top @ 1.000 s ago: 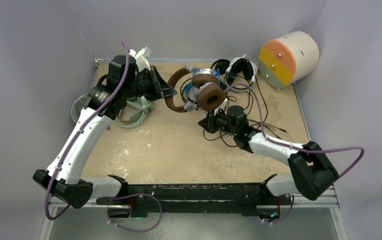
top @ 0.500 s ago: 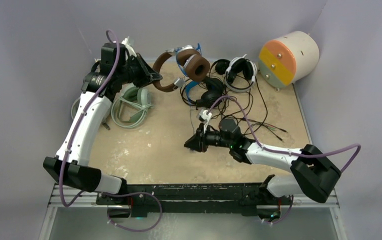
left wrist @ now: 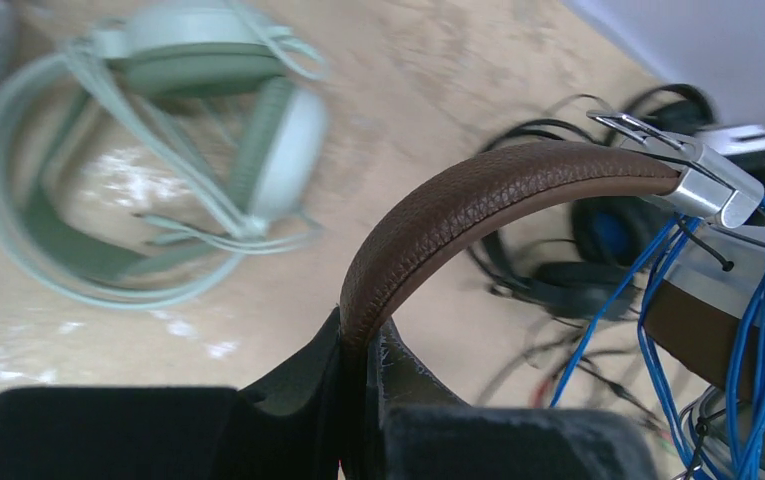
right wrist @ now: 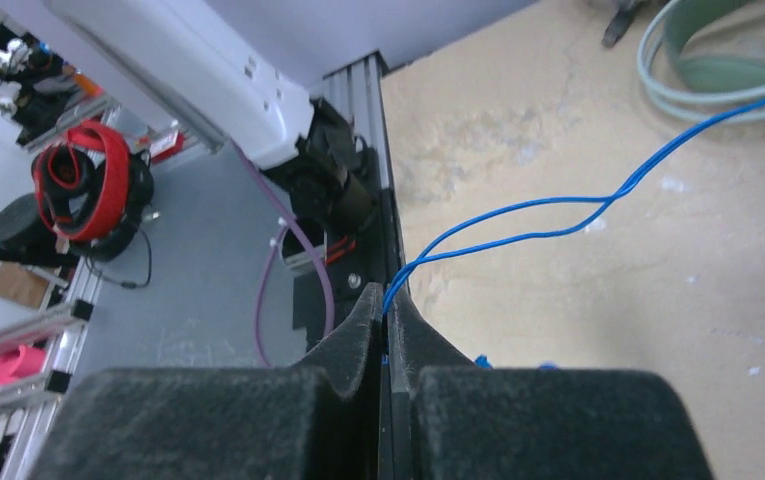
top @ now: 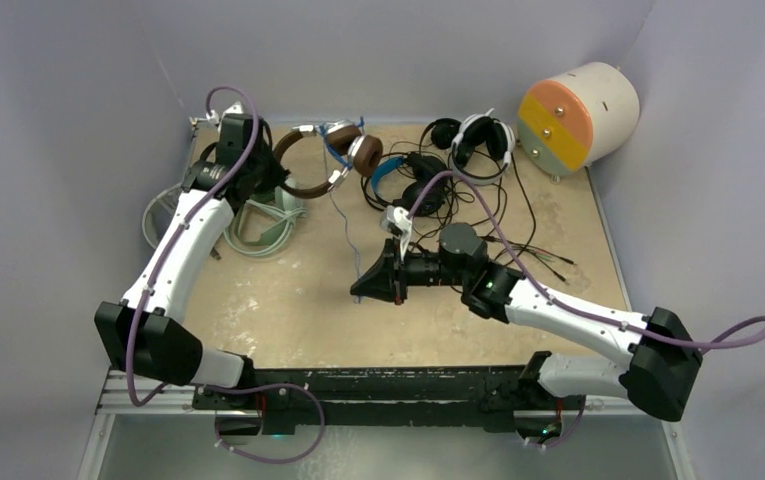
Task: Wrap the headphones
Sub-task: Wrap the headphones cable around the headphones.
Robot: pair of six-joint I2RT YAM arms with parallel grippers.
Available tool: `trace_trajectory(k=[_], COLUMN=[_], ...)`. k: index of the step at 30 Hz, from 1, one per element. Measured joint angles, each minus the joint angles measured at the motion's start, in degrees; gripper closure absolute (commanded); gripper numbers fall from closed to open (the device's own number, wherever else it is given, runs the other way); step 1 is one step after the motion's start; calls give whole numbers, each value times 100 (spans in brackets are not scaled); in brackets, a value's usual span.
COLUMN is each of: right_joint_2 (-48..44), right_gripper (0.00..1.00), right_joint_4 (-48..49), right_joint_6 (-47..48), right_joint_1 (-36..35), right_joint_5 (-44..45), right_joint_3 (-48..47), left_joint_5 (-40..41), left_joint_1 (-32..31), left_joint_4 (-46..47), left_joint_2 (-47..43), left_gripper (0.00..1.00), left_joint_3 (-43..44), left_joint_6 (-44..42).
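Left claw (left wrist: pixel 362 345) is clamped on the leather band of the brown headphones (left wrist: pixel 478 195). It holds them up off the surface (top: pixel 288 300) at the far left, just beside the mint-green headset (left wrist: pixel 208 70).

Right claw (right wrist: pixel 386 308) is pinched shut on the blue cable (right wrist: pixel 538 222) over mid-surface, well apart from the headset. The cable runs back to the earcup doubled and slack, and some turns already sit by the metal slider.

Looks like winding is under way. To do it well:
- Keep the left claw's hold steady as the anchor.
- Carry the cable round the band with the right claw under light tension. The wire is thin, so no yanking.
- Lay turns side by side.
- Stay off the black headsets (top: pixel 426 188) and their cable tangle, which is a snag risk.

Can't see the plug end.
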State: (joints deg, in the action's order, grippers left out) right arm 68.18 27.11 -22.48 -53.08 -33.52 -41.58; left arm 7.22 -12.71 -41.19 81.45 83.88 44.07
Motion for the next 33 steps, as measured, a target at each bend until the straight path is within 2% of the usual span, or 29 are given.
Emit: trace_trajectory(k=[6,10,17,25,33], right_joint_2=[-37,-37,-4,175,581], right_gripper=[100,100,100,100,100], right_joint_4=[-1250,-1996,-3322,-4511,-5191], right_joint_6=[227,363,632,1139,1545], right_joint_1=[0,0,0,92,719], right_joint_5=[162,387,903,2028,2697], right_joint_3=[-1145,-1611,-2312,-3167,-3711], left_joint_5=[1084,1471,2037,2199,2229], left_joint_1=[-4,-63,-868,-1303,-1609], left_joint_4=[343,754,1434,1921,1987], left_joint_2=[-417,-734,-986,-1121,-1130], left_gripper=[100,100,100,100,100], left_joint_3=[-791,-1342,-1851,-2315,-2365], left_joint_6=[-695,-1193,-2448,-3589,-4076])
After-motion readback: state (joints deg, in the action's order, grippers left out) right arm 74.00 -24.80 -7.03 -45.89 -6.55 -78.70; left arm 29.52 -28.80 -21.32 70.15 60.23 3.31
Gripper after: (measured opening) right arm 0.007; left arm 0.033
